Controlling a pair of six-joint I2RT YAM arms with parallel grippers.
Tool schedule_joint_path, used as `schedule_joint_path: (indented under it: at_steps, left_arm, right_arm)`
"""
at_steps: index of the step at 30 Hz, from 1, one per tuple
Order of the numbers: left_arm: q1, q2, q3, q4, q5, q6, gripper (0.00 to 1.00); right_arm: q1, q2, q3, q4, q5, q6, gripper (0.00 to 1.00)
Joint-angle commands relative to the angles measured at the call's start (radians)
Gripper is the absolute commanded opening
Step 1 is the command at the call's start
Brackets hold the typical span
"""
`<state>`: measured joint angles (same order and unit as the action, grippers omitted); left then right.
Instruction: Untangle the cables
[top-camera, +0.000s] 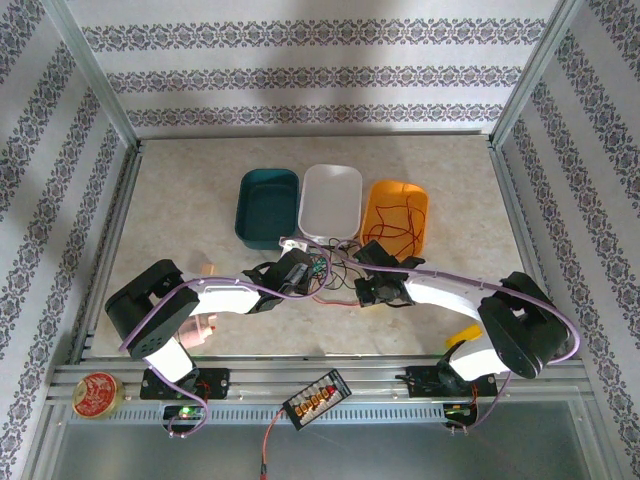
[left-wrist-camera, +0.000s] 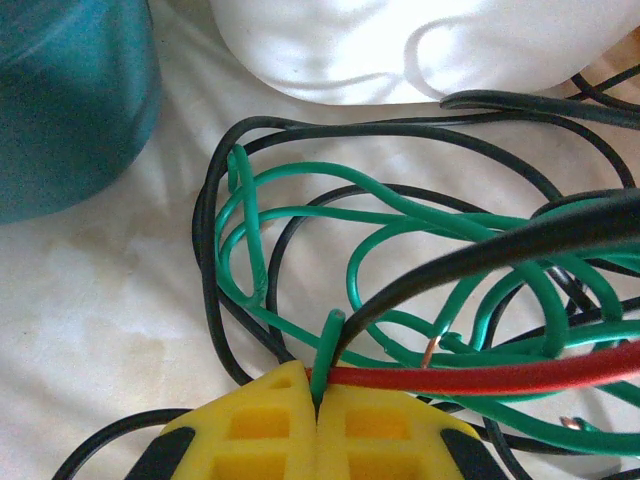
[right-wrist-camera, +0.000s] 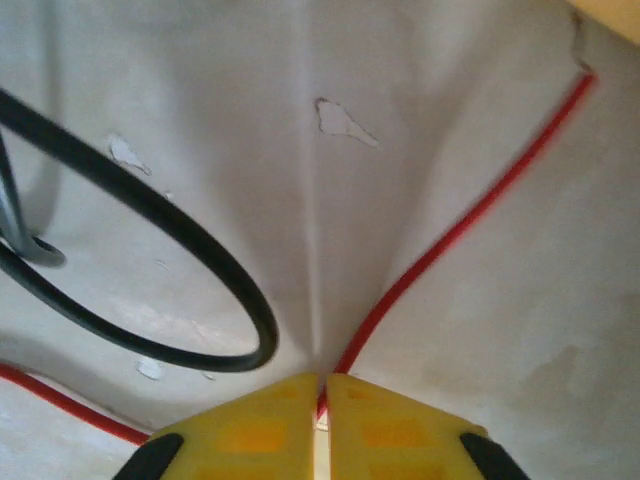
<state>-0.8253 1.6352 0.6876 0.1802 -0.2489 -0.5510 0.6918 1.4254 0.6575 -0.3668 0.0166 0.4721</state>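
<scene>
Nearest, on the metal rail at the table's near edge: a round red tin (top-camera: 97, 393) at the left, a black connector strip (top-camera: 316, 397) with its own red lead in the middle. Farther in, at mid-table (top-camera: 200, 200), both arms bent inward toward a loose tangle of cables (top-camera: 335, 278), left claw (left-wrist-camera: 316, 385) on the tangle's left side, right claw (right-wrist-camera: 322, 385) on its right. Left claw: yellow pads pressed flat together, nipping a short free end of green cable (left-wrist-camera: 400, 215) right at the seam; beside it a red strand (left-wrist-camera: 480, 378) running off to the right from the same seam, though cannot tell whether gripped too. Beyond those pads, green loops heaped on the table, ringed and crossed by black cable (left-wrist-camera: 300, 128), one bare copper end showing among them. Right claw: nearly shut, still closing, red cable (right-wrist-camera: 440, 245) caught between the pad tips and stretching away toward an orange edge at the far right; another loop of black cable lying on the table just left of it, apart from the pads. Farthest, three bins side by side in a row: teal bin (top-camera: 245, 205) at left, white bin (top-camera: 330, 195) in the middle, orange bin (top-camera: 420, 195) at right, with thin red wires coiled inside the orange one.
</scene>
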Motion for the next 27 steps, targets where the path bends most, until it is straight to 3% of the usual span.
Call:
schedule_joint_path:
  at_steps: [1,12,14,17,21,24,27]
  left_arm:
    - [-0.008,0.020,0.006,-0.014,-0.028,-0.006,0.00]
    - [-0.008,0.011,-0.007,-0.026,-0.047,-0.019,0.00]
    - [-0.008,0.012,-0.010,-0.022,-0.045,-0.022,0.00]
    - [-0.008,0.015,-0.009,-0.019,-0.041,-0.022,0.00]
    - [-0.008,0.017,-0.002,-0.023,-0.044,-0.014,0.00]
    - [-0.009,0.014,-0.003,-0.021,-0.045,-0.013,0.00]
    - [-0.009,0.020,0.001,-0.023,-0.044,-0.005,0.00]
  right_arm:
    - [0.011,-0.065,-0.012,-0.027,0.074,0.017,0.03]
    - [0.015,-0.464,0.046,-0.098,0.317,0.021,0.02]
    - [0.006,-0.485,0.058,-0.095,0.302,-0.005,0.05]
    - [-0.006,-0.423,0.074,-0.117,0.170,-0.049,0.13]
    - [0.016,-0.325,0.039,-0.131,0.023,-0.050,0.39]
    - [0.031,-0.249,0.024,-0.141,-0.016,-0.043,0.55]
    - [0.038,-0.161,0.027,-0.137,0.003,-0.033,0.60]
